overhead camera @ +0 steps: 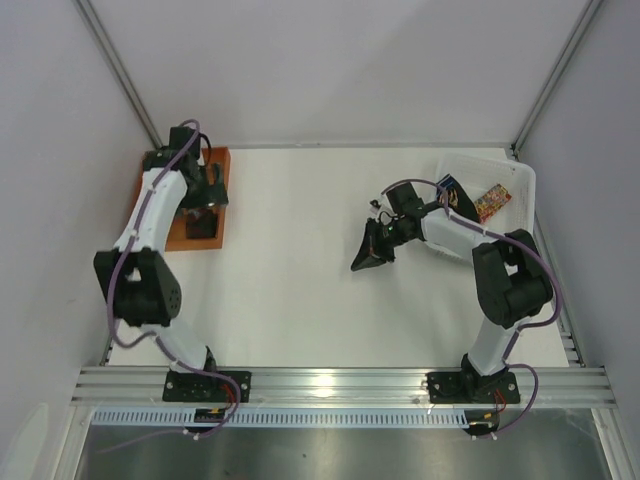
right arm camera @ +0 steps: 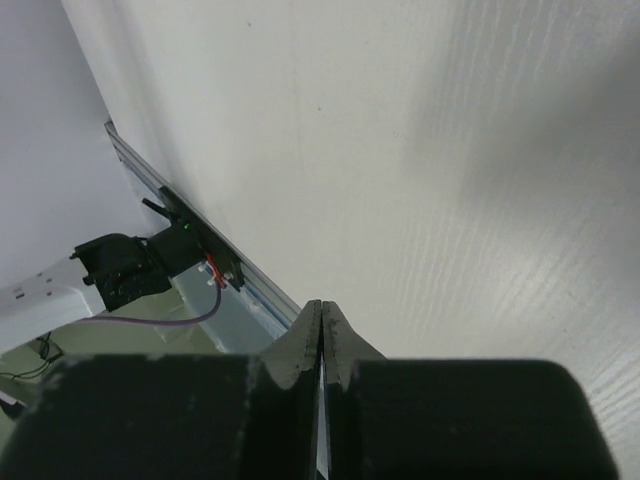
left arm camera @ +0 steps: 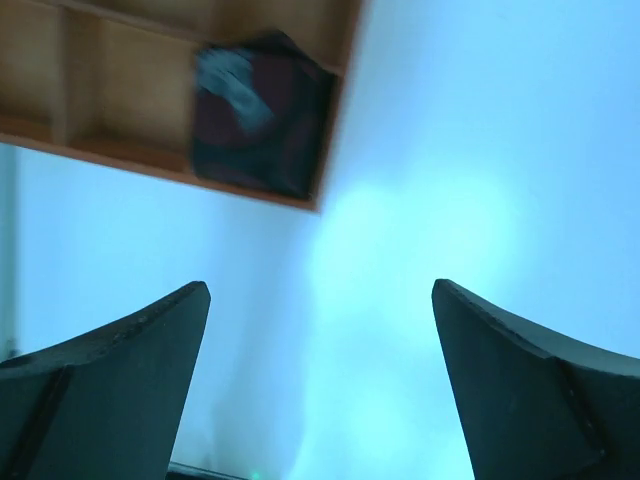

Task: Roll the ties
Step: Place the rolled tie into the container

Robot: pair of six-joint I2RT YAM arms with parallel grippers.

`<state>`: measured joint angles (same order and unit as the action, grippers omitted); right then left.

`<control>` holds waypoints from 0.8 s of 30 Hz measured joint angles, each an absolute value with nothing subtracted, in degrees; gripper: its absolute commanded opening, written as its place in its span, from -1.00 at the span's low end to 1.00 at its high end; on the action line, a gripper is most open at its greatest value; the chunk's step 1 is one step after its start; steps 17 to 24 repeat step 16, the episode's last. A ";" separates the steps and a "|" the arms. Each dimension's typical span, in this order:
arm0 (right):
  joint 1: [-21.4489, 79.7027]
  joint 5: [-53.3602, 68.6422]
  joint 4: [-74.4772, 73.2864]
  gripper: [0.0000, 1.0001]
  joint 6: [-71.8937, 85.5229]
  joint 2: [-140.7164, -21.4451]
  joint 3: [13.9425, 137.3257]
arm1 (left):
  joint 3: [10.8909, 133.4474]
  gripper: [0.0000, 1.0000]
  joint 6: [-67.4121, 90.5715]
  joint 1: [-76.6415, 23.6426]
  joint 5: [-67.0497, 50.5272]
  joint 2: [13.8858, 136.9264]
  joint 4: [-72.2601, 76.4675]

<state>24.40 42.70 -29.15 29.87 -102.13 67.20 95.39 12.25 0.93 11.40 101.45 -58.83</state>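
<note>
1. Table: white top, arms bolted at near edge.
2. Orange tray: wooden, split into compartments, lying flat at the far-left corner of the table.
3. Maroon tie: 1 pc, a compact dark bundle w/ a pale patch on top, sitting in the corner compartment at the tray's near end. Blurred in the left wrist view, so the print is not legible.
4. Left pincer: over the tray area at the far-left corner, its 2 fingers spread wide w/ nothing between them. It is apart from the maroon tie, and the wrist view shows bare table under it.
5. White basket: openwork sides, at the far-right corner of the table.
6. Multicoloured tie: 1 pc, inside the basket, toward its right side.
7. Dark tie: 1 pc, at the basket's left side and partly hidden behind the right arm. Too small to make out the pattern.
8. Right pincer: right of table centre, just left of the basket, over bare table. Its 2 fingers are pressed together, tips meeting, gripping nothing. The tips do not touch the table.
</note>
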 measured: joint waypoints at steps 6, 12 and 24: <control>24.08 36.10 -32.82 0.31 28.51 -97.06 67.18 | 71.61 1.00 23.24 -11.25 2.59 76.23 -49.30; 23.18 25.67 -32.10 0.99 28.64 -88.62 64.82 | 53.58 1.00 35.27 -24.12 -2.15 61.45 -40.82; 23.59 20.10 -27.53 0.99 30.15 -81.97 59.05 | 50.59 1.00 39.44 -30.89 -1.41 61.08 -36.80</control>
